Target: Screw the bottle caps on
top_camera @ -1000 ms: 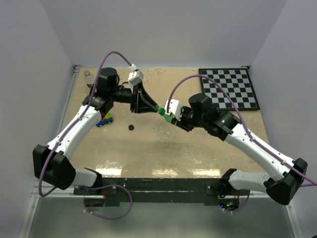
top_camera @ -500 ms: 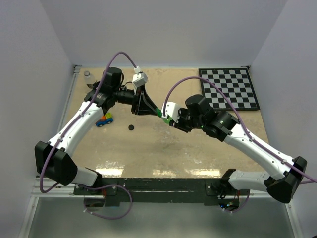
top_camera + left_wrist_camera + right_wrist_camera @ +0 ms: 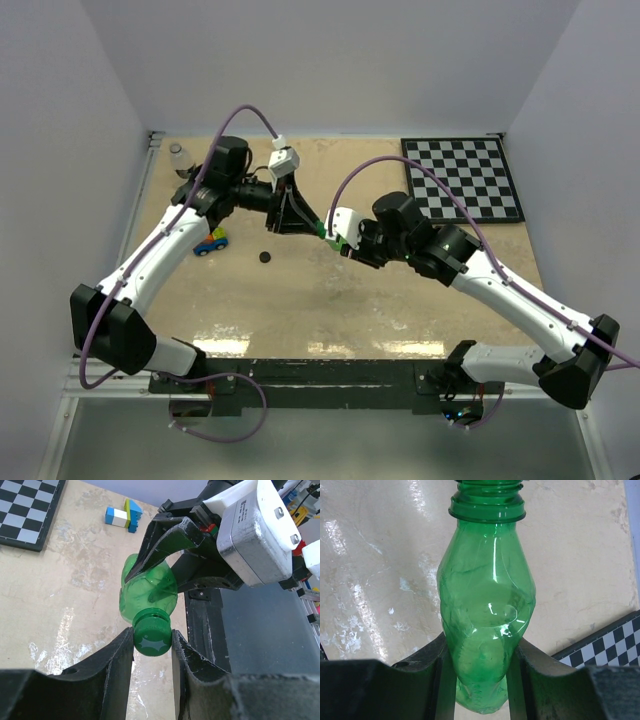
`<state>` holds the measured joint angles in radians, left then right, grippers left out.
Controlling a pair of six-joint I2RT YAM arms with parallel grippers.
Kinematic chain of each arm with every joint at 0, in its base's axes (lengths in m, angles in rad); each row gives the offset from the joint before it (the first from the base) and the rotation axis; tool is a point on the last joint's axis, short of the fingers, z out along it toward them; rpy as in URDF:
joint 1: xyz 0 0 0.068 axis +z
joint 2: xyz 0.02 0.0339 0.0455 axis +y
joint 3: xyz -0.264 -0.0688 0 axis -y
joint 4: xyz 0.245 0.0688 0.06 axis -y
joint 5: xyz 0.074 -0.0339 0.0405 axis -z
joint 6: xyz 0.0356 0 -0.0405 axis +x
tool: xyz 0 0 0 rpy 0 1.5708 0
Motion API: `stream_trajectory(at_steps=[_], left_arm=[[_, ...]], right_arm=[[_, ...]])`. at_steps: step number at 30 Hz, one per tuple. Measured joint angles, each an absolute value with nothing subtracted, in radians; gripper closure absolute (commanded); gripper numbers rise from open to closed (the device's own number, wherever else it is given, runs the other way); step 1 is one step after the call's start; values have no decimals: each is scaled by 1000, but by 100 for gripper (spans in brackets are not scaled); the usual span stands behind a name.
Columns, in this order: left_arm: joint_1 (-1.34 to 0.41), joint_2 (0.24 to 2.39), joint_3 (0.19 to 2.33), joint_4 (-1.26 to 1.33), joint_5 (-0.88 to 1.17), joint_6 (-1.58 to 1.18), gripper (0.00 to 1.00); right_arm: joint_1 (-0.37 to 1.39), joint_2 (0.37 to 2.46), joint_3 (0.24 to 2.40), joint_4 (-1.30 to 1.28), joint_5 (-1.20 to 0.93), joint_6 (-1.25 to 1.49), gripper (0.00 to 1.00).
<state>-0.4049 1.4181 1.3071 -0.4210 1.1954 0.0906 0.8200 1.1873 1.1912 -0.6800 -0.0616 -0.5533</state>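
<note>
The green cap [image 3: 152, 638], clamped by the left gripper [image 3: 152, 634], has been brought onto the green bottle [image 3: 487, 605] gripped by the right gripper [image 3: 481, 645]; screwing seems begun.

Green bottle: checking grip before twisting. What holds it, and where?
Right gripper clamps the green bottle by its lower body; left gripper pinches the green cap by its sides.

Transparent green bottle [image 3: 485, 625], green cap [image 3: 152, 634]; black cap [image 3: 265, 257]; black-white chequered board [image 3: 495, 180]; beige mottled table [image 3: 400, 295].
</note>
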Motion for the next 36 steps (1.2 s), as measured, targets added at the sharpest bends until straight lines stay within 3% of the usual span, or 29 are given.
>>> stream_trajectory(at_steps=[15, 26, 36], left_arm=[[-439, 1420, 1308, -448, 1127, 92, 100], [-447, 1385, 1228, -220, 1116, -110, 100], [-465, 1357, 1197, -163, 1087, -109, 100]], right_arm=[[829, 1189, 1191, -696, -15, -558, 100], [829, 1149, 1172, -674, 8, -550, 100], [823, 1143, 1172, -678, -25, -513, 100]])
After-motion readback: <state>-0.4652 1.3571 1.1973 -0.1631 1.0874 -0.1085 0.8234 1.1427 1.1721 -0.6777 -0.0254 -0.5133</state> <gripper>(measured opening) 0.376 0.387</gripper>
